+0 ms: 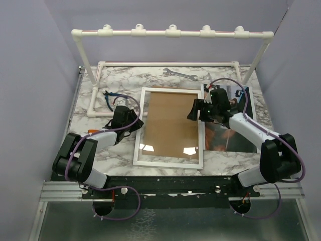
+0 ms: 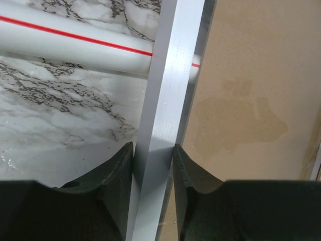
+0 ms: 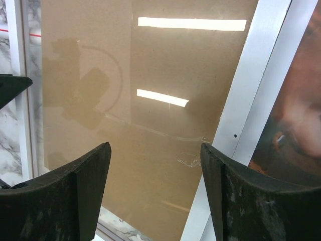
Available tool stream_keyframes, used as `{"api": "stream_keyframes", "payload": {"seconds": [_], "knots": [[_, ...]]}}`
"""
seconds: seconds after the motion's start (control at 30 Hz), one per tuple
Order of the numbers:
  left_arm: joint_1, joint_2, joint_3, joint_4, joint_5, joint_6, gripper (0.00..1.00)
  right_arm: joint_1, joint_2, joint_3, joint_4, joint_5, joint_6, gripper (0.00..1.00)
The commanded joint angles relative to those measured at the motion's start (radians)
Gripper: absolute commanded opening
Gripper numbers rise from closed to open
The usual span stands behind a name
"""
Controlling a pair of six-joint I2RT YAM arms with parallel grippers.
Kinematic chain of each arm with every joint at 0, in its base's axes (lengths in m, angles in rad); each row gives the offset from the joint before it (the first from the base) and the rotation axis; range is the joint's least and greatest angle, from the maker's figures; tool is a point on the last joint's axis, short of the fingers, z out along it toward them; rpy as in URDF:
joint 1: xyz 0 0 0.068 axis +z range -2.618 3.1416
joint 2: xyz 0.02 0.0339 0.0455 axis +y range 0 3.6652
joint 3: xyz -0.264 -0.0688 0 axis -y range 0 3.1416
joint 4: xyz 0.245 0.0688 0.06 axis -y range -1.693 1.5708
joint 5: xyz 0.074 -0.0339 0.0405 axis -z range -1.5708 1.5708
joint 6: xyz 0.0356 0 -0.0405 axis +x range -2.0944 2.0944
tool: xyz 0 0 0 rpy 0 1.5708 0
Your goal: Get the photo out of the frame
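The frame, narrow white border around glossy glass with brown board behind it, lies flat mid-table. My left gripper is at its left border; in the left wrist view both fingers press the white border strip, so the gripper is shut on it. My right gripper hovers over the frame's right side. In the right wrist view it stands open above the glass, nothing between its fingers. The photo, a dark reddish print, lies on the table right of the frame, partly under the right arm, and shows at the edge.
A white pipe rack stands along the back, with its base pipe running down the left side near the frame. A wrench lies behind the frame. A blue-handled tool lies at the left. The table is marble-patterned.
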Motion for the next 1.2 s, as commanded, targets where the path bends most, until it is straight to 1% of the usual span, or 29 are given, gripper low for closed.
{"api": "stream_keyframes", "payload": {"seconds": [0.0,0.13,0.4,0.53,0.67,0.77,0.93,1.07,1.17], "knots": [[-0.012,0.011,0.041,0.037,0.012,-0.023,0.32,0.004,0.003,-0.022,-0.018,0.043,-0.018,0.75],[-0.013,0.011,0.049,0.036,0.011,-0.02,0.28,0.004,-0.002,-0.029,-0.017,0.077,-0.018,0.74],[-0.013,-0.031,0.057,0.018,0.003,-0.012,0.27,0.001,-0.002,-0.041,-0.014,0.13,-0.021,0.74],[-0.012,-0.021,0.066,0.025,0.031,0.009,0.27,-0.01,0.02,-0.037,-0.008,0.117,-0.01,0.77],[-0.012,0.011,0.08,0.042,0.076,0.011,0.27,-0.01,0.034,-0.033,0.001,0.103,0.004,0.78],[-0.013,-0.004,0.08,0.041,0.069,0.01,0.26,-0.013,0.034,-0.029,-0.007,0.121,0.011,0.79],[-0.011,-0.044,0.079,0.02,0.031,0.024,0.26,-0.022,-0.016,-0.053,-0.009,0.166,0.015,0.84],[-0.011,-0.005,0.087,0.023,0.053,0.031,0.27,-0.034,-0.037,-0.072,-0.018,0.166,0.007,0.86],[-0.011,0.026,0.097,0.03,0.066,0.043,0.27,-0.036,-0.035,-0.081,-0.028,0.165,0.006,0.9]]}}
